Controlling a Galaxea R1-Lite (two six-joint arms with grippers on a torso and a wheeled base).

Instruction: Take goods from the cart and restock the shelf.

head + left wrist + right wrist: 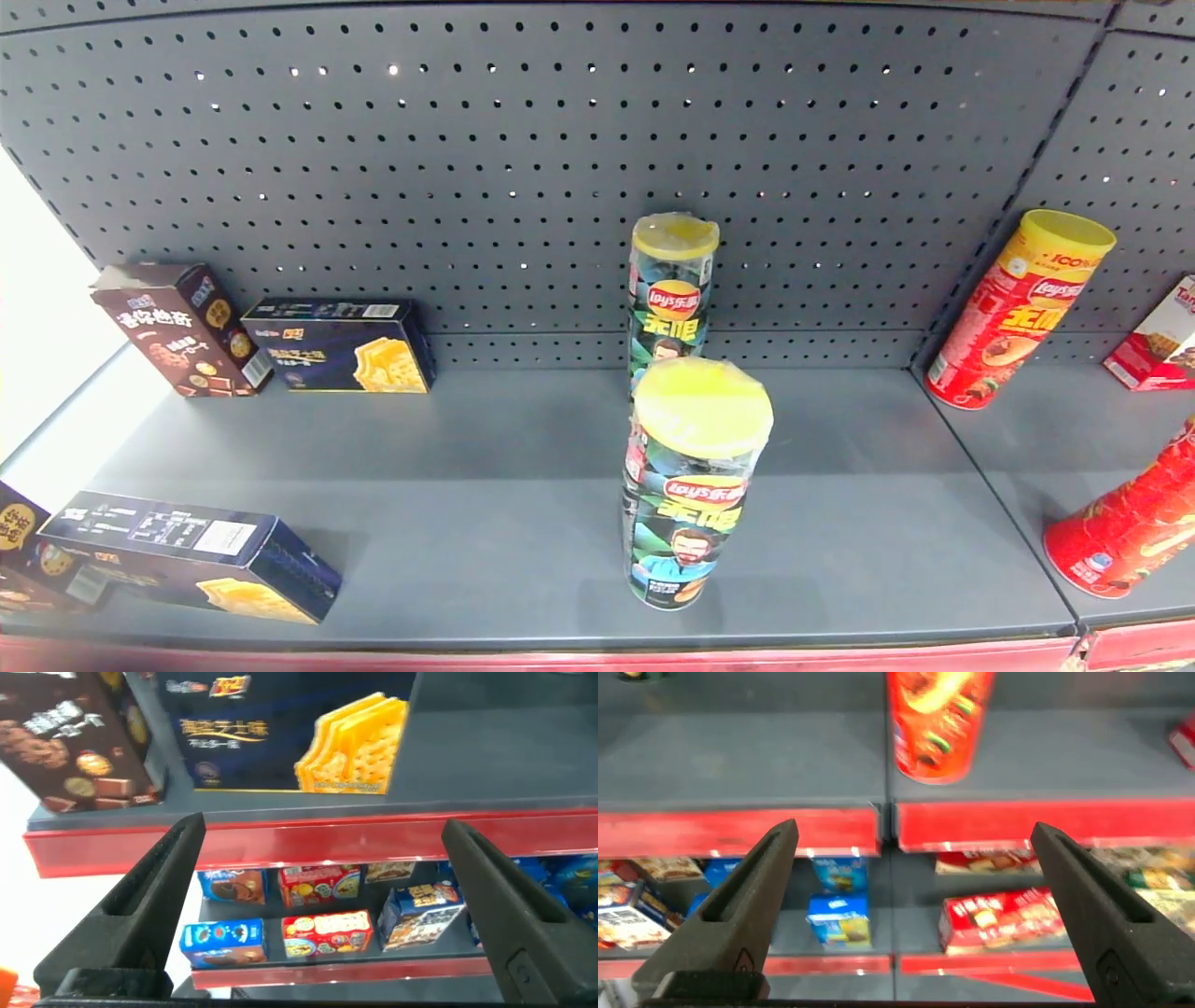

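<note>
Now our left hand (322, 826) and right hand (912, 829) hang wide open and empty before the shelf (485, 504), a green chip can (695, 485) standing beyond them, so we likely turn to the cart for the next item.

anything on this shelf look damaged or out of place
The brown cookie box at the back left of the shelf has an intact, closed top. Nothing stands out.
</note>
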